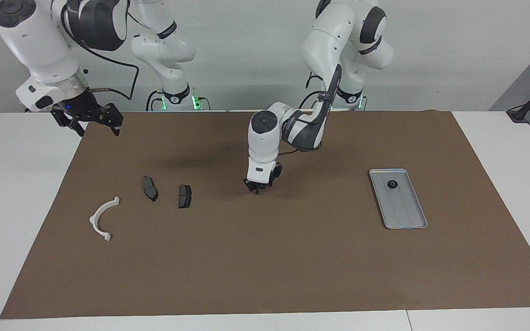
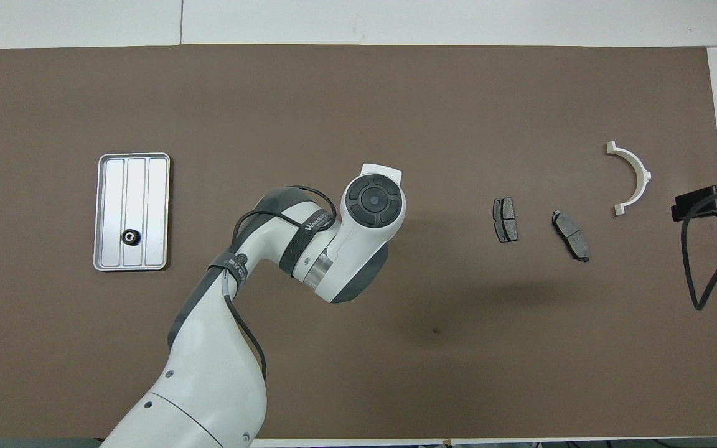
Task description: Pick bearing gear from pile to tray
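A brown mat (image 1: 265, 248) covers a white table (image 1: 12, 193) before a pale wall. The facing view shows both grippers; in the overhead view the left arm's wrist hides its own gripper, and of the right arm only a dark tip and a cable enter at the mat's edge, at the right arm's end.

The left gripper (image 1: 256, 187) is down at the mat near mid-table. Whether its fingers meet, or hold anything, cannot be told; no gear shows between the jaws. The right gripper (image 1: 91, 125) hangs in the air over the mat's edge at the right arm's end, its fingers spread wide and holding nothing.

The tray (image 1: 407, 219) lies flat toward the left arm's end, well apart from both grippers, its long axis and ridges running from nearer to farther from the robots. One small black gear (image 1: 392, 184) sits in it, close to the end nearer the robots; it is round and too small to show a direction.

Toward the right arm's end lie two dark pads (image 1: 149, 188) side by side, their long axes roughly parallel to the tray's. The white arc (image 1: 101, 218) lies farther from the robots than the pads, its two ends pointing toward the left arm's end
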You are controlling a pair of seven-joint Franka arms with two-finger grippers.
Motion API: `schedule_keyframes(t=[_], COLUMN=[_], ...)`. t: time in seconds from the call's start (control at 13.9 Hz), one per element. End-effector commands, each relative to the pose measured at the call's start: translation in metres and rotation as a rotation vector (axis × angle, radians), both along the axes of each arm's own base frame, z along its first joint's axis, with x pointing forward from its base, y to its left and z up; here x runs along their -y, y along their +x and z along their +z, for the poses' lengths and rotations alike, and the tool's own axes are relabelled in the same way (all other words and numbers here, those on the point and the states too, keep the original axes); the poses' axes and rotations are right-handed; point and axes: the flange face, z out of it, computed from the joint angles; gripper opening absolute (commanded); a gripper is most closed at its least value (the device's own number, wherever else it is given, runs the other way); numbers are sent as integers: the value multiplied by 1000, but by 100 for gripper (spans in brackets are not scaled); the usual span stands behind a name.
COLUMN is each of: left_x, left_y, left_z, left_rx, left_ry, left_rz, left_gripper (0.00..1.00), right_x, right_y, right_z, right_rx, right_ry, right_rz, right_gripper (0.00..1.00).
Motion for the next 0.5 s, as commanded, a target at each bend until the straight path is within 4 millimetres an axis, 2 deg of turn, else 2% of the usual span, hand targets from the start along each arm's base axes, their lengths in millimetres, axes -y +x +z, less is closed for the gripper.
schedule_keyframes(t=[0.0, 0.07, 0.14, 0.36, 0.43], left_x=[0, 1, 2, 1, 0], left_y=[-6, -7, -8, -9, -8], left_z=[-7, -7, -6, -6, -5], left_rx=[19, 20, 19, 10, 10], left_ry=[9, 10, 9, 17, 19], left_rz=[9, 7, 6, 6, 8], left_gripper=[57, 56, 48, 4, 0], right_x=[-2, -2, -4, -5, -7], right_y=[-11, -11, -12, -12, -11], right_z=[-1, -2, 0, 0, 0], right_rx=[12, 9, 11, 13, 13], right_ry=[-17, -17, -15, -16, -14], right_rz=[14, 12, 15, 15, 18], right_gripper=[100, 100, 100, 100, 100])
